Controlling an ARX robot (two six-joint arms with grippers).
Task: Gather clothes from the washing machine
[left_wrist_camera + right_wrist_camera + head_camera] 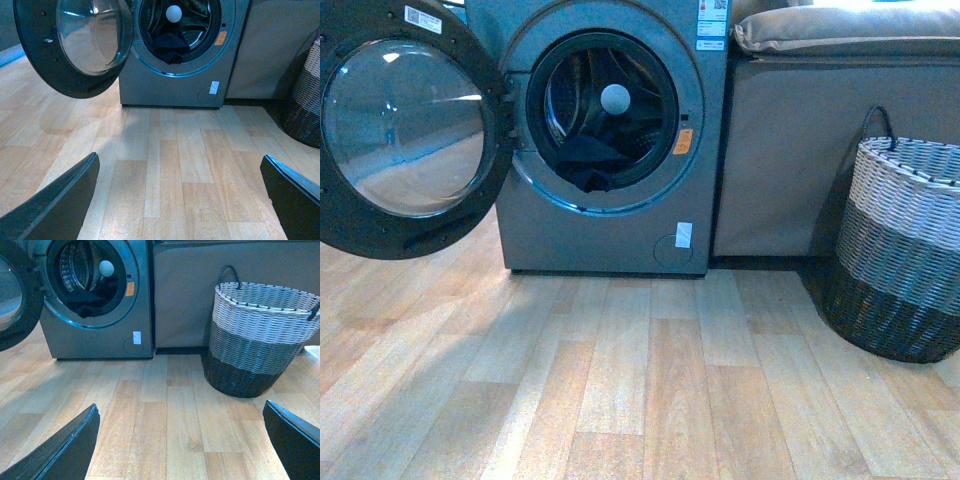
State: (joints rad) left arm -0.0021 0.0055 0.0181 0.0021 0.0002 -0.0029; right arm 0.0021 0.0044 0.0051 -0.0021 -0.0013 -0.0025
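Observation:
The grey washing machine (610, 230) stands at the back with its round glass door (405, 130) swung wide to the left. Dark navy clothes (590, 165) lie limp in the bottom of the steel drum, hanging slightly over the rim; they also show in both wrist views (170, 46) (86, 305). Neither arm appears in the front view. My left gripper (180, 200) is open above bare floor, well short of the machine (175, 85). My right gripper (181, 442) is open too, over the floor between the machine (100, 335) and a basket.
A woven basket (900, 250) (257, 340) in white, grey and black bands stands on the right. A dark grey cabinet (790, 150) with a cushion on top sits beside the machine. A pale ball (615, 98) rests inside the drum. Wooden plank floor (640, 380) spreads in front.

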